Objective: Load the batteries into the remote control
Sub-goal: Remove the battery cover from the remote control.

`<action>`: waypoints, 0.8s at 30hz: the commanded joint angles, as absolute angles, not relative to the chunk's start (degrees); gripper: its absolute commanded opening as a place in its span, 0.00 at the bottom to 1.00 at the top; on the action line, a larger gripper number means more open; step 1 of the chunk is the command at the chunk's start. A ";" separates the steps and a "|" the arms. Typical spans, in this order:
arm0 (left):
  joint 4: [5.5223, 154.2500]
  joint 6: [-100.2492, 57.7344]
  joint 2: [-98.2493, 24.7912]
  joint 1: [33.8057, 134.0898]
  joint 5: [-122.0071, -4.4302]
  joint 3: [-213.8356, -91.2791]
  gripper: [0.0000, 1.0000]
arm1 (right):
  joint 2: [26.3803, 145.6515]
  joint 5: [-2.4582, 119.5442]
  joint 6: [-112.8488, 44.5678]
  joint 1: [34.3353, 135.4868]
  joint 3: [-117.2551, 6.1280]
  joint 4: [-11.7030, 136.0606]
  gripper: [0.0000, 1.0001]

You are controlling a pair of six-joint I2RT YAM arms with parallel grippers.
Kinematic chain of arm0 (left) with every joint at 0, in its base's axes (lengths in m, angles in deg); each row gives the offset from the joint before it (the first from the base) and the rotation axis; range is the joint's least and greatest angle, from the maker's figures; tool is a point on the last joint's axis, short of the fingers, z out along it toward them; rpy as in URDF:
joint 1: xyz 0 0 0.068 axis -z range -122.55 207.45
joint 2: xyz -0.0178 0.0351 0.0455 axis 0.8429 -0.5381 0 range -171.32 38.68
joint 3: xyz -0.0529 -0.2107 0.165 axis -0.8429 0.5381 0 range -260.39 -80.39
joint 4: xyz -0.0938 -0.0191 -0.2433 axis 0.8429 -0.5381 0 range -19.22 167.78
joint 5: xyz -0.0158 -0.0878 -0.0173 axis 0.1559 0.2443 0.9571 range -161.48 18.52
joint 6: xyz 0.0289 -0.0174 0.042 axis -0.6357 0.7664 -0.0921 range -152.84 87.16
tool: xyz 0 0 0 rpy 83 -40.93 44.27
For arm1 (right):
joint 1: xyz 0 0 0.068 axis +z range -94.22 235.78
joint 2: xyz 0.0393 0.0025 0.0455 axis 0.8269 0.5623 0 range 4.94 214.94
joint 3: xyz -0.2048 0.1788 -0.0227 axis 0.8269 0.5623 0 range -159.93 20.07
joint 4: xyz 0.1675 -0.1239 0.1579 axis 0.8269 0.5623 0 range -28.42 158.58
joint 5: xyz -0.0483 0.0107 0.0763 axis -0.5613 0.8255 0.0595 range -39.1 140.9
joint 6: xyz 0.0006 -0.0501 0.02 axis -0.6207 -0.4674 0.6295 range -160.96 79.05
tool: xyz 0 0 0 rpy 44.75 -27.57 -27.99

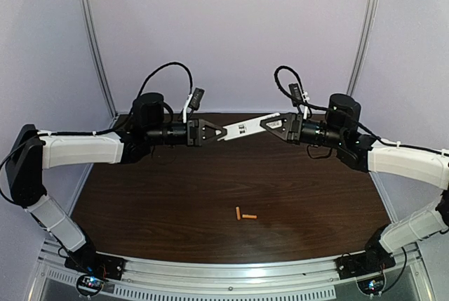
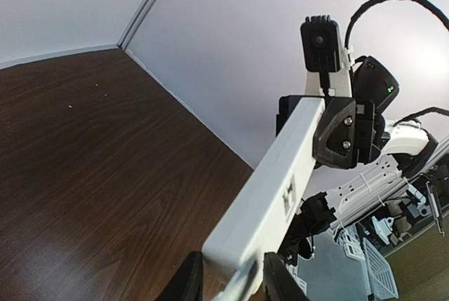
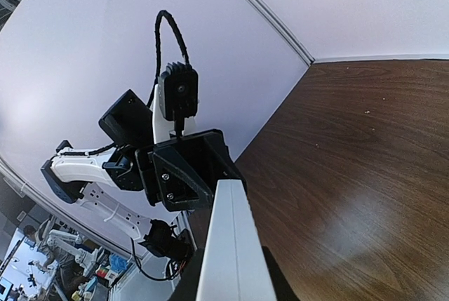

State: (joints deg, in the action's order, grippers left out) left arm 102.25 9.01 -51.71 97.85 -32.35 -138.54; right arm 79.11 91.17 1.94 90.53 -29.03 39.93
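Note:
Both arms hold the white remote control [image 1: 244, 128] in the air above the far part of the table. My left gripper [image 1: 223, 133] is shut on its left end and my right gripper [image 1: 265, 122] is shut on its right end. In the left wrist view the remote [image 2: 280, 189] runs from my jaws up to the other gripper. In the right wrist view I see its narrow white edge [image 3: 231, 245] between my jaws. Two orange batteries [image 1: 245, 215] lie on the table near the front middle, touching at an angle.
The dark wood table [image 1: 175, 196] is bounded by pale walls at the back and sides and a metal rail [image 1: 224, 273] at the front. The cover plate shows, partly slid out of the remote's left end.

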 commanded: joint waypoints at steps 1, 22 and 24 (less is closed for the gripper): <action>100.82 7.94 -51.15 97.35 -33.75 -138.57 0.34 | 77.19 88.68 2.37 89.41 -27.93 38.39 0.00; 103.79 7.59 -47.45 97.35 -31.66 -136.80 0.00 | 76.13 87.12 1.28 84.98 -26.37 43.28 0.00; 103.86 7.48 -46.50 97.35 -31.39 -136.44 0.00 | 76.06 86.48 0.64 84.21 -26.25 45.09 0.00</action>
State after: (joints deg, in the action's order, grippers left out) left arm 100.87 8.55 -49.57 97.61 -32.37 -137.47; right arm 77.71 88.07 2.20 85.61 -27.20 42.60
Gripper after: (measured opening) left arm 0.051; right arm 0.179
